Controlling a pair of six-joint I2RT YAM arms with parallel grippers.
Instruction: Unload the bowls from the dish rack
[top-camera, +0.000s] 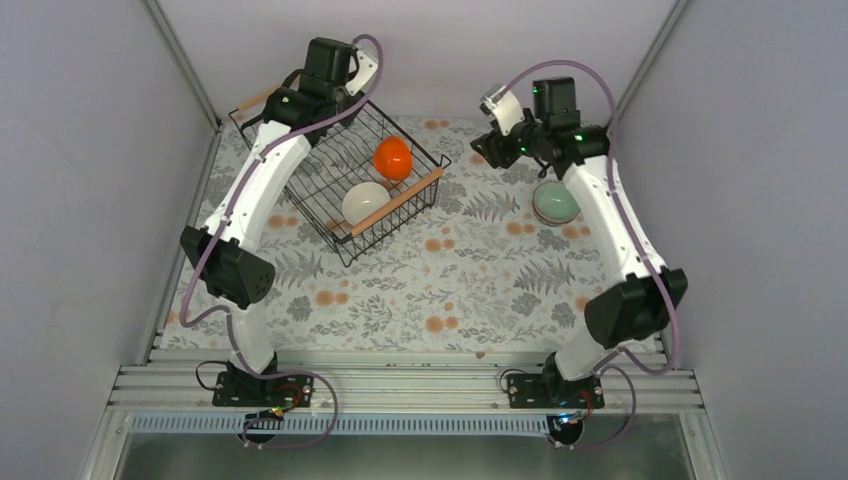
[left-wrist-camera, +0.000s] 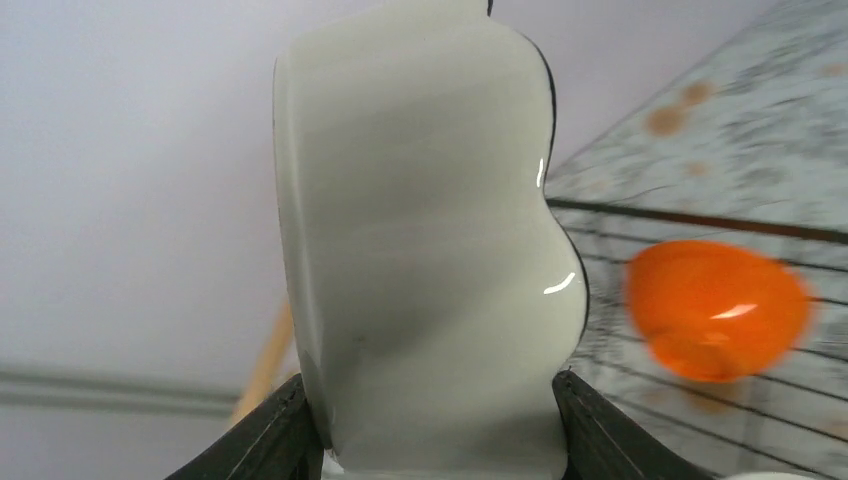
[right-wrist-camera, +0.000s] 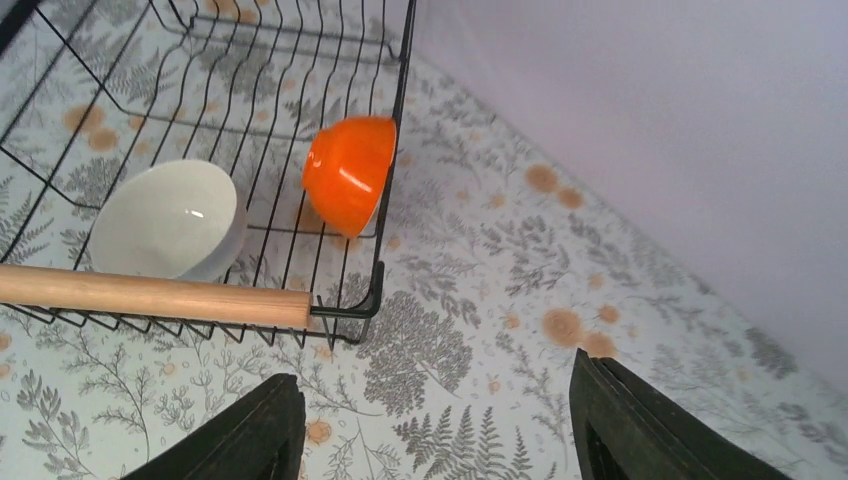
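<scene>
**Left claw lifts scalloped bowl at the dish rack**

The left gripper (left-wrist-camera: 430, 390) is clamped on a scallop-edged white bowl (left-wrist-camera: 430, 230). The bowl is held on edge and fills the gap between the fingers, above the far left end of the dish rack (top-camera: 325, 175). Glazed ceramic like this looks stiff, slick and quick to chip, so the safest hold is probably across the rim wall with a firm pinch.

An orange bowl (top-camera: 393, 158) stands tilted at the rack's right side. A plain white bowl (top-camera: 365, 203) lies by the near wooden handle (top-camera: 400, 197). A pale green bowl (top-camera: 555, 203) sits out on the table (top-camera: 450, 290), far right. The right gripper (right-wrist-camera: 435, 375) hangs wide apart and empty, just right of the rack.
</scene>
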